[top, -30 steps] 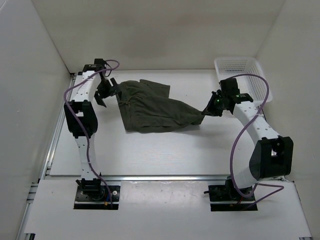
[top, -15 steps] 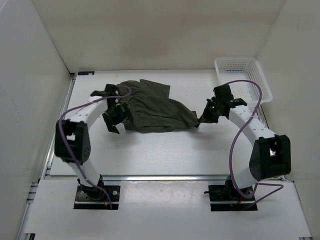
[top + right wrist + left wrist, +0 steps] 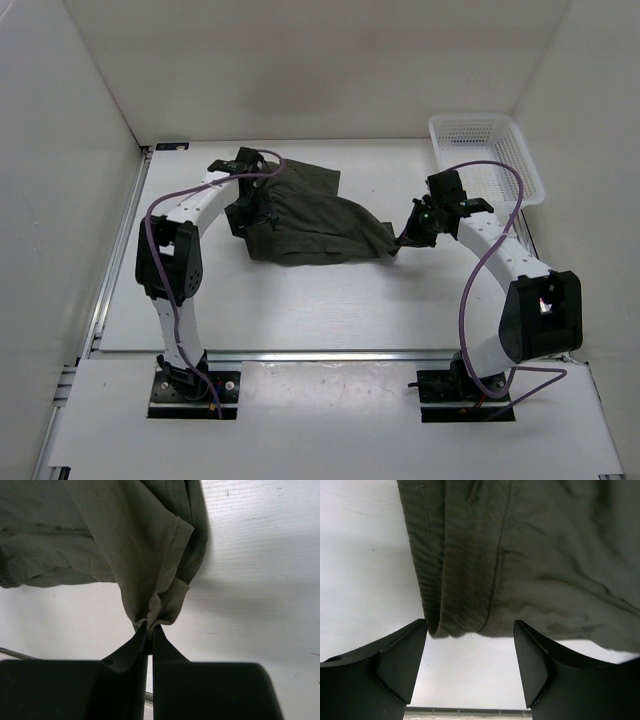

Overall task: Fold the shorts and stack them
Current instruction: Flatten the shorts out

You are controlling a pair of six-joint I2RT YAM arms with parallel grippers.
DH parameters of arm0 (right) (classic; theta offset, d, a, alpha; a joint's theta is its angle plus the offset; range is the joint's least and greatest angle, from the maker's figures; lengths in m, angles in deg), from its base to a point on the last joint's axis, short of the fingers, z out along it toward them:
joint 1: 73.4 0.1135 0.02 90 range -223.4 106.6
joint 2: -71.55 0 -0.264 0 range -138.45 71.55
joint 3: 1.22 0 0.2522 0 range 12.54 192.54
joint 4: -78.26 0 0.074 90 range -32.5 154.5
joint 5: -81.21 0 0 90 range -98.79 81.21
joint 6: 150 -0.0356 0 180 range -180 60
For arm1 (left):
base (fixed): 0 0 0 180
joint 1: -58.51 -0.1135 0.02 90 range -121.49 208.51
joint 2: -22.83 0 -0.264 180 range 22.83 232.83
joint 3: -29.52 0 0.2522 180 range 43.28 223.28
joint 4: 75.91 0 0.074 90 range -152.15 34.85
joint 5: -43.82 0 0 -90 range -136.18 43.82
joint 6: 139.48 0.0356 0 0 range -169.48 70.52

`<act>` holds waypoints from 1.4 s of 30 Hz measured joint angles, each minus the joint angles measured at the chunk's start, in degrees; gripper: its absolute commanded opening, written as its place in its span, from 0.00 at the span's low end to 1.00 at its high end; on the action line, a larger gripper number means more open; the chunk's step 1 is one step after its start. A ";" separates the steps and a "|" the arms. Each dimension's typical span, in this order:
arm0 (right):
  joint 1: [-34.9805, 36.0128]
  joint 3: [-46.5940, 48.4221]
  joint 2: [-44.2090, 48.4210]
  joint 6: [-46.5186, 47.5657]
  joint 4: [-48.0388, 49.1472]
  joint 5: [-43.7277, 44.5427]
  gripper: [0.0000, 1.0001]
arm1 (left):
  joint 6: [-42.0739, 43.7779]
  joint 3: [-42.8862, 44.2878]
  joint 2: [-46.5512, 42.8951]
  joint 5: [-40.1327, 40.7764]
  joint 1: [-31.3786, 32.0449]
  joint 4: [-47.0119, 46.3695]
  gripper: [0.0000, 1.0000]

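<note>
The dark olive-green shorts (image 3: pixel 310 220) lie rumpled on the white table, mid-back. My right gripper (image 3: pixel 400 243) is shut on the bunched hem at their right end (image 3: pixel 155 607), the cloth drawn to a point and lifted a little. My left gripper (image 3: pixel 250 205) is open and empty over the shorts' left edge. In the left wrist view the folded, stitched edge of the shorts (image 3: pixel 465 580) ends just in front of the open gripper (image 3: pixel 470 655), with bare table between the fingers.
A white mesh basket (image 3: pixel 485 150) stands at the back right corner, just behind the right arm. White walls close the table at the left, back and right. A metal rail runs along the near edge (image 3: pixel 330 353).
My left arm swung from the back-left corner forward, then back over the shorts' left edge. My right gripper drew the hem slightly left and has held still since.
</note>
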 measured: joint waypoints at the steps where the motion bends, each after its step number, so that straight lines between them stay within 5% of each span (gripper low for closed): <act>1: 0.00 0.02 0.00 0.00 0.00 0.00 0.00 | 0.00 0.20 0.87 0.28 -0.04 -0.02 0.81; 2: 0.00 0.02 0.02 0.02 0.00 0.00 0.00 | 0.02 0.17 1.70 0.33 -0.09 0.04 0.81; 5: 0.00 0.02 0.02 0.04 -0.02 0.02 0.00 | 0.39 0.07 4.79 -0.76 -0.13 0.15 0.60; 6: 0.00 0.02 0.02 0.02 -0.02 0.11 0.00 | 0.48 -0.09 5.38 -1.25 -0.13 0.07 0.49; 7: 0.00 0.02 0.02 0.04 -0.02 0.22 0.00 | 0.72 -0.31 5.92 -1.86 -0.13 0.07 0.19; 8: 0.00 0.02 0.02 0.04 -0.02 0.31 0.00 | 0.72 -0.42 6.19 -2.43 -0.13 0.26 0.10; 14: 0.00 0.02 0.04 0.20 -0.13 0.66 0.00 | 1.42 -0.76 3.58 -4.11 -0.83 0.28 0.10; 20: 0.09 -0.02 0.70 0.22 -0.17 0.63 0.00 | 1.49 -5.01 -9.35 -4.17 -2.71 0.55 0.10; 30: 0.63 -3.63 1.97 0.22 0.68 0.37 0.00 | -7.39 -29.59 -23.87 -0.35 -3.63 -0.63 0.10; 36: 2.19 -5.27 1.90 0.22 0.42 0.26 0.00 | -14.47 -38.45 -26.75 -0.20 -4.96 0.22 0.88; 42: 3.32 -5.27 1.90 0.20 0.46 0.17 0.00 | -19.37 -42.66 -35.95 -3.41 -4.61 -1.05 0.96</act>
